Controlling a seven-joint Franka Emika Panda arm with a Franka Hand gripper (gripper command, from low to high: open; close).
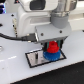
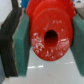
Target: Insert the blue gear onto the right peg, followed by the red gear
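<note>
Wrist view shows the claw (image 2: 46, 42) pinching the red gear (image 2: 49, 39) from two sides. One teal pad (image 2: 21, 45) presses flat against the gear's rim, backed by a dark finger, and the other pad (image 2: 76, 45) meets the opposite rim at the frame's edge. The jaws stand only as far apart as the gear is wide, with no gap visible between pads and rim. The gear's face looks straight at the camera, its dark central hole plainly visible and its raised hub ringed by pale scuffs. Behind it lies a pale glossy surface.

From the exterior view, the arm reaches down over the base plate (image 1: 34, 59), a pale rectangle with a black border lying on the white table (image 1: 12, 67). The claw (image 1: 51, 46) hangs above the plate's end toward the exterior view's right, with the red gear (image 1: 52, 48) between its fingers. Directly beneath sits the blue gear (image 1: 51, 55), resting on the plate, so it is already down where the right peg stands. The red gear appears to touch the top of the blue one, though the picture is too coarse to be sure. The peg itself is hidden by the two gears. A black cable (image 1: 15, 36) runs across from the exterior view's left toward the wrist.
</note>
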